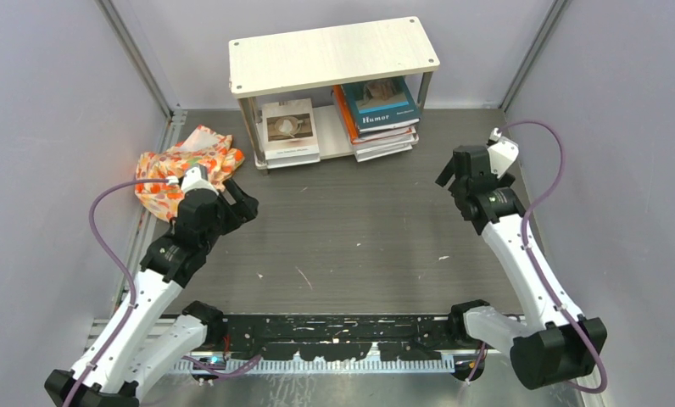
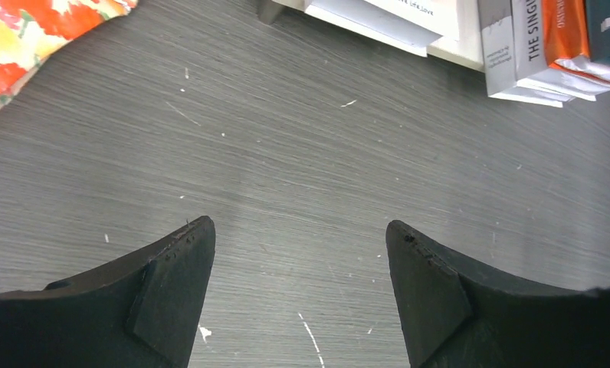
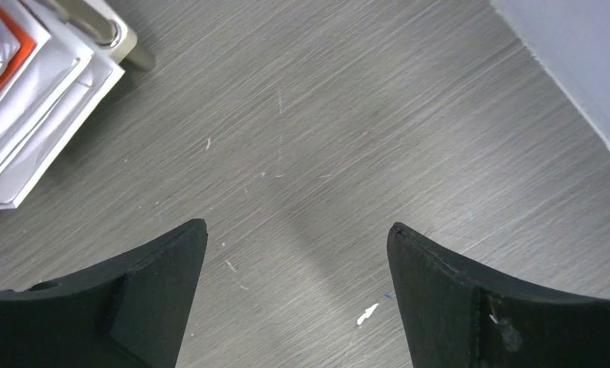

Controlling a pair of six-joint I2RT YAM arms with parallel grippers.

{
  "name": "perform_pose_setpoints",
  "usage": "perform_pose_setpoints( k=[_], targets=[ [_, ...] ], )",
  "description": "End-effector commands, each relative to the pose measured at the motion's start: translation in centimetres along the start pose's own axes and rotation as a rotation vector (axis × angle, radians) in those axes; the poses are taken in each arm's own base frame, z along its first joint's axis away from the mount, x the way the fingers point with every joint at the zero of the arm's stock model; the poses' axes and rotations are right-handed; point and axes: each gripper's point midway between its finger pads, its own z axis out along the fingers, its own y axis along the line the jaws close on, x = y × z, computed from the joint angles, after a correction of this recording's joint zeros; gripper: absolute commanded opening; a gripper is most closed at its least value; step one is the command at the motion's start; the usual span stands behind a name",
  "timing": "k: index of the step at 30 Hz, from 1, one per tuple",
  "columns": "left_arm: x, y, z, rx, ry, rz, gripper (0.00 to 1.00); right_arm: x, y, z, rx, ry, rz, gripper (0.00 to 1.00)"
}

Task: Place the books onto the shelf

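No book lies on the surface (image 1: 359, 246) in any view. The books are all on the lower board of the shelf (image 1: 334, 55), at the far middle of the scene. The coffee-cup book (image 1: 290, 127) lies flat on the left half, apparently with another pale one under it. The teal "Humor" book (image 1: 381, 103) tops a stack (image 2: 543, 54) on the right half. Both stick out past the board's near edge, and the stack is a little fanned.

The left claw (image 2: 300, 222) is spread and holds nothing, hovering over bare surface near the floral cloth (image 1: 186, 165), well apart from the shelf. The right claw (image 3: 297, 224) is spread wide too and empty, to the right of the stack and nearer than it.

By my reading the placing is done, and what is left is tidying and backing off. To do that well, keep both claws spread and draw each arm toward the near edge on a path clear of the shelf's legs. Avoid brushing the overhanging spines — a sideways knock could slide the top books off the fanned stack. If a squaring push is wanted, the right claw is the better placed. It should press slowly against the near edges, toward the far side, low enough to catch the whole stack — not just the top book.
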Motion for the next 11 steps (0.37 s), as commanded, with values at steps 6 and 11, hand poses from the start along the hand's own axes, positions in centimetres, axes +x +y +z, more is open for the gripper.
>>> perform_pose_setpoints(
  k=[6, 11],
  targets=[
    [-0.68, 1.47, 0.22, -0.054, -0.051, 0.062, 0.82, -2.18, -2.37, -1.34, 0.065, -0.127, 0.045, 0.93],
    [-0.91, 1.75, 0.35, -0.068, -0.064, 0.073, 0.83, -2.05, -2.57, -1.45, 0.064, -0.128, 0.040, 0.93]
  ],
)
